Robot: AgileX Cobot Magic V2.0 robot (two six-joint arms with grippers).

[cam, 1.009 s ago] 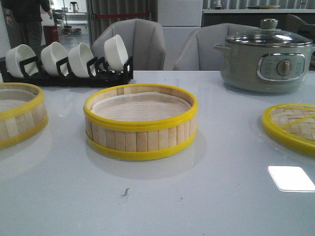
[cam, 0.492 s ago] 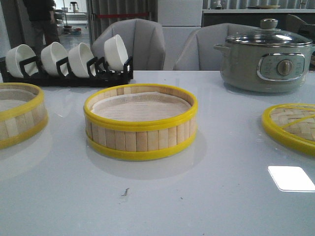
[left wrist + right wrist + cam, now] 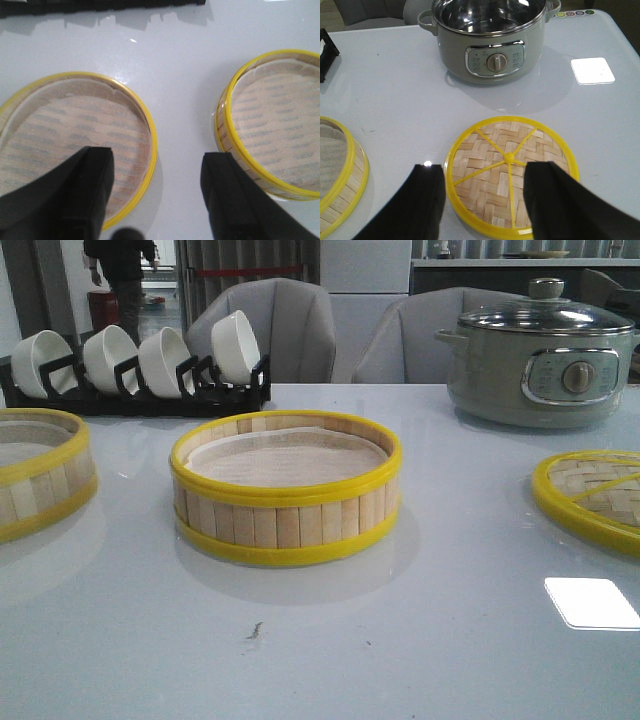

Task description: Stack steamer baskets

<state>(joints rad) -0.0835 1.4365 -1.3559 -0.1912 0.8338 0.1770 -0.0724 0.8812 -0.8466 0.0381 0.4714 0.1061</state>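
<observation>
One steamer basket (image 3: 286, 495) with pale bamboo slats, yellow rims and a white liner sits at the table's middle. A second like basket (image 3: 38, 472) sits at the left edge. In the left wrist view both show: the left basket (image 3: 65, 135) under one finger, the middle basket (image 3: 275, 120) beside the other. My left gripper (image 3: 156, 172) is open and empty above the gap between them. My right gripper (image 3: 485, 190) is open and empty above a woven bamboo lid (image 3: 510, 170) with a yellow rim. No gripper shows in the front view.
A grey-green electric pot (image 3: 540, 355) with a glass lid stands at the back right. A black rack of white bowls (image 3: 135, 370) stands at the back left. The woven lid (image 3: 590, 495) lies at the right edge. Grey chairs stand behind the table.
The baskets, lid and pot have not moved. Only a person in the far background has walked to the right.
</observation>
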